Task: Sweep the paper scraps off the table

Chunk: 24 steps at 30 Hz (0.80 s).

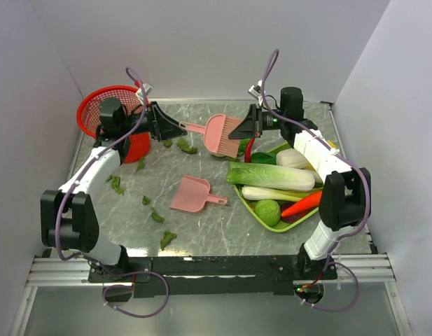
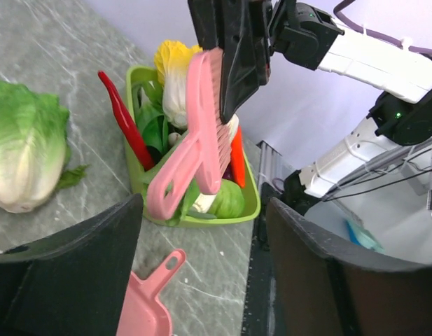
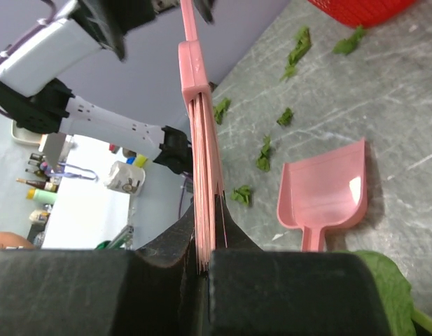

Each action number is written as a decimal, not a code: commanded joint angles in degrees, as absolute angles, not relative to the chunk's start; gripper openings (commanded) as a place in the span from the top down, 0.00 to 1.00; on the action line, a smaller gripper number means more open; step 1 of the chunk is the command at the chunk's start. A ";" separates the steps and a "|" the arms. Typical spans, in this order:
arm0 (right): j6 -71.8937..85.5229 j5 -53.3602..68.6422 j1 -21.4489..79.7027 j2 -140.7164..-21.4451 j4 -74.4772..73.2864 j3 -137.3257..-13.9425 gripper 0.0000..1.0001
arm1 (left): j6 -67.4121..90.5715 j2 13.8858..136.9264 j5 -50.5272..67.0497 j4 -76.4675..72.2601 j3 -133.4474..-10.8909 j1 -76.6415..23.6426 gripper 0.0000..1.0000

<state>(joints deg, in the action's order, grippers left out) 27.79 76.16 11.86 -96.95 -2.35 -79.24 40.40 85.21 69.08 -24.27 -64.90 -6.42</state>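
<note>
Dark green paper scraps (image 1: 186, 147) lie over the left and middle of the grey-green marble table (image 1: 223, 227), more near the front (image 1: 166, 239). My right gripper (image 1: 245, 129) is shut on the bristle end of a pink brush (image 1: 219, 133) and holds it above the table. The brush (image 3: 198, 105) stands edge-on between its fingers. My left gripper (image 1: 175, 129) is open and empty, with the brush handle's tip (image 2: 159, 199) right at its fingertips (image 2: 128, 210). A pink dustpan (image 1: 193, 194) lies flat mid-table. Scraps (image 3: 265, 152) show beside the dustpan (image 3: 324, 189).
A red mesh basket (image 1: 96, 105) stands at the back left behind my left arm. A lime green tray (image 1: 249, 206) of toy vegetables sits at the right, with a large cabbage (image 1: 268, 175) across its edge. White walls close three sides.
</note>
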 commanded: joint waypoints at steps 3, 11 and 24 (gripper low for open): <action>33.67 78.93 12.48 -95.98 6.60 -79.01 1.00 | 43.07 86.92 70.40 -27.51 -66.97 -8.17 0.31; 31.38 76.73 12.83 -96.50 3.60 -78.58 1.00 | 42.10 88.68 71.98 -26.73 -69.43 -10.02 0.40; 30.85 76.03 13.71 -98.00 3.69 -78.93 1.00 | 40.61 89.83 73.04 -26.98 -70.40 -12.04 0.73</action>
